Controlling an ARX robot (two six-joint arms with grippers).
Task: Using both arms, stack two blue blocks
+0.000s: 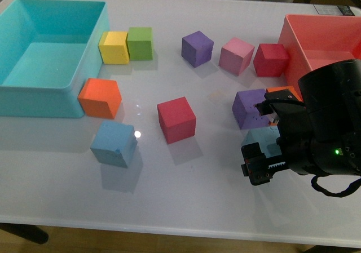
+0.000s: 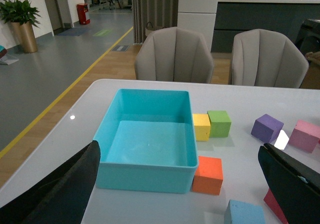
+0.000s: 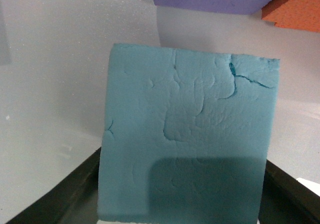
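The right gripper (image 1: 265, 136) clasped a sky-blue foam cube (image 3: 190, 134) well right of the turquoise plastic bin (image 1: 39, 102) (floor fully visible); a second sky-blue foam cube (image 1: 114, 144) sat near its front-right corner. The left gripper (image 2: 179, 146) gaped.

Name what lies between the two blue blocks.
Front view: only the nearer red cube, slightly behind the line from left blue block to right blue block.
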